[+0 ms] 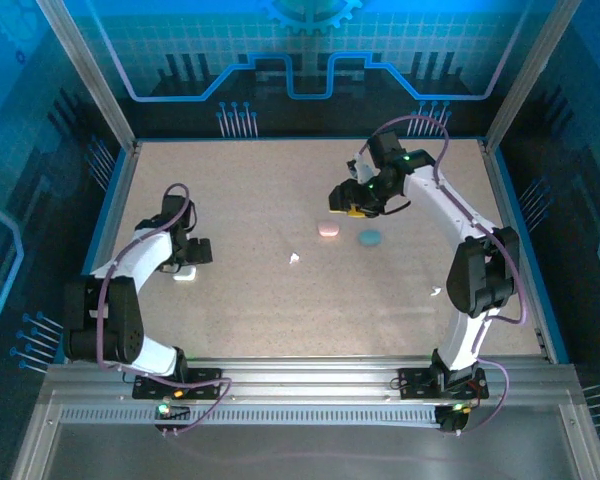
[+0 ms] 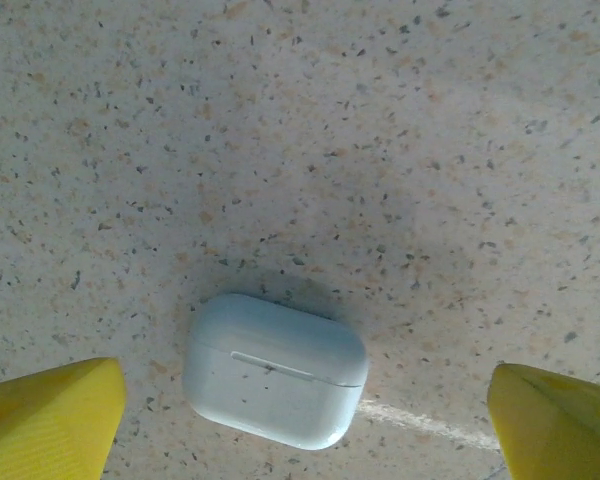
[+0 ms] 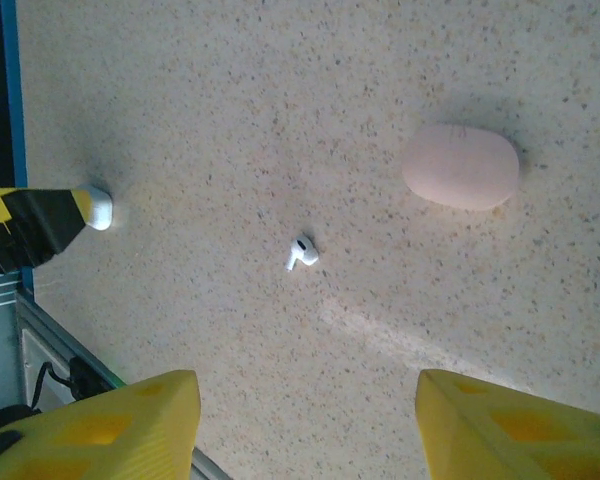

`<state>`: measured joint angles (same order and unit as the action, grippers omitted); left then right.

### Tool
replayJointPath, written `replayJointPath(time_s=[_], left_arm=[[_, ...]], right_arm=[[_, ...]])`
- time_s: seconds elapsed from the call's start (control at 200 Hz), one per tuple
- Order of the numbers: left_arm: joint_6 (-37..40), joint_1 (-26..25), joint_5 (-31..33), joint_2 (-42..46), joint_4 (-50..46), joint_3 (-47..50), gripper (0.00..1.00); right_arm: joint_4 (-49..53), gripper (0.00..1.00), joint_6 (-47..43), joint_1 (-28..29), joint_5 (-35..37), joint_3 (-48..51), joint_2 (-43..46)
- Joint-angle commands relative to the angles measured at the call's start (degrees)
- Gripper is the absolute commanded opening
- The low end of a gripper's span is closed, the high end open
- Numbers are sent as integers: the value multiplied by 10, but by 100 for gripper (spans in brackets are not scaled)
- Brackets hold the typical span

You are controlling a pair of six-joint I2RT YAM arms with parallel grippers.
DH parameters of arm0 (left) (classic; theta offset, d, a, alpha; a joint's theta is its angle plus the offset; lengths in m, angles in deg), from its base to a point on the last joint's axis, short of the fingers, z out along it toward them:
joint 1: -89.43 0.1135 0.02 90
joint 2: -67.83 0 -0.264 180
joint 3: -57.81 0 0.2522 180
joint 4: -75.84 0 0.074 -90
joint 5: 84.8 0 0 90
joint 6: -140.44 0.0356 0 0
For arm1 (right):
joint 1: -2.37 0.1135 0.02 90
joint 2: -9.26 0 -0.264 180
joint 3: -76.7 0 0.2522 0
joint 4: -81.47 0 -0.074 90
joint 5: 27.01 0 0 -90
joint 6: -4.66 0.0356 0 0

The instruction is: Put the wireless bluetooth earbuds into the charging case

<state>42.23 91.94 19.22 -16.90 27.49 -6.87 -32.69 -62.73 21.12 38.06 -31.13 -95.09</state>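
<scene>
A white charging case (image 2: pixel 275 370) lies closed on the speckled table, its lid seam facing up. My left gripper (image 2: pixel 300 425) stands open around it, and the yellow fingertips (image 2: pixel 50 420) are well clear of its sides. From above, the case (image 1: pixel 185 273) sits right under the left gripper (image 1: pixel 188 262). One white earbud (image 3: pixel 301 252) lies loose mid-table (image 1: pixel 295 258). My right gripper (image 3: pixel 310 430) hangs open above the table with nothing between its fingers, just right of the middle. Another tiny white piece (image 1: pixel 435 292) lies beside the right arm.
A closed pink case (image 1: pixel 328 229) and a teal case (image 1: pixel 369 238) lie just in front of the right gripper. The pink case (image 3: pixel 461 166) is up and to the right of the earbud. Blue-edged walls bound the table (image 1: pixel 260 320).
</scene>
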Motion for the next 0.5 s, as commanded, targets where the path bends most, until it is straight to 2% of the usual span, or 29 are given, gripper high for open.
replayJointPath(time_s=[0.0,0.185,0.495], left_arm=[[40,19,-60,-30,-28,-21,92],[47,42,-101,-84,-48,-41,84],[46,52,-82,-113,-69,-54,81]], right_arm=[[30,60,-20,4,-12,5,19],[37,60,-27,3,-22,10,19],[34,60,-31,2,-33,25,15]])
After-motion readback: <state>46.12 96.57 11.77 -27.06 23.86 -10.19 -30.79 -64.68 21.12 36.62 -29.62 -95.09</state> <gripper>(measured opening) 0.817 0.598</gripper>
